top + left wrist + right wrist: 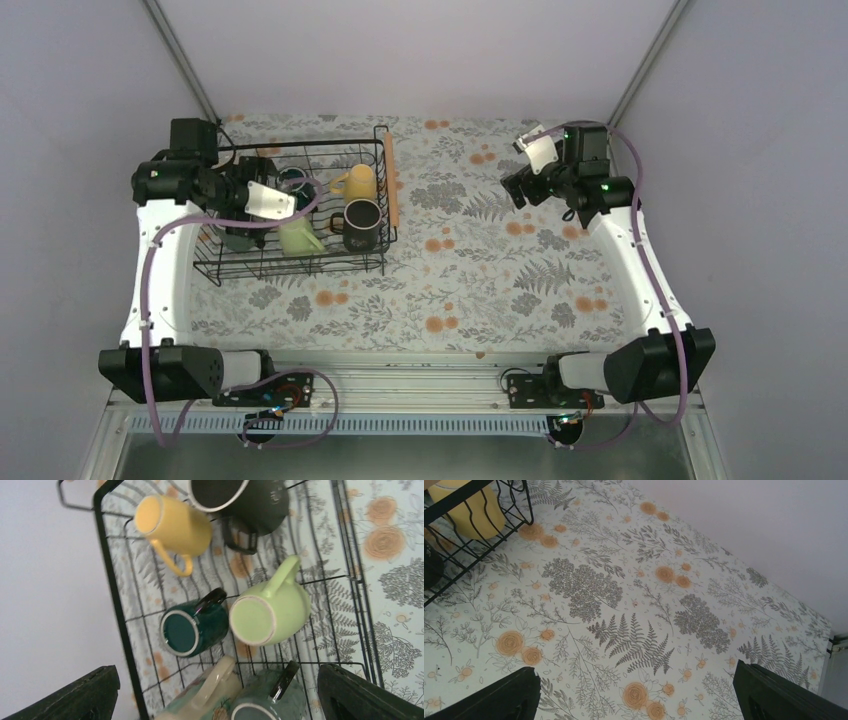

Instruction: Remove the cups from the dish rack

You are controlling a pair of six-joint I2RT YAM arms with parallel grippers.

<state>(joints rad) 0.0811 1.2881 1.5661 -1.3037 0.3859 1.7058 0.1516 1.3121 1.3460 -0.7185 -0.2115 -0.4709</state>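
Note:
The black wire dish rack [290, 272] stands at the table's left. Cups lie in it: a yellow cup [175, 527], a black cup [250, 500], a pale green cup [272, 612], a dark teal cup [192, 629], a cream patterned cup [200, 705] and a grey-green cup [260, 705]. My left gripper [216, 680] hangs open above the rack's near-left part, over the cream and grey-green cups, holding nothing. My right gripper [636, 680] is open and empty over the flowered cloth at the far right [518, 185]. A corner of the rack [519, 510] with the yellow cup [471, 510] shows in the right wrist view.
A flowered cloth [480, 260] covers the table. The rack's wooden rod handle [391, 180] lies along its right side. Pale walls close in behind and on both sides. The arm bases sit on a metal rail [400, 385] at the near edge.

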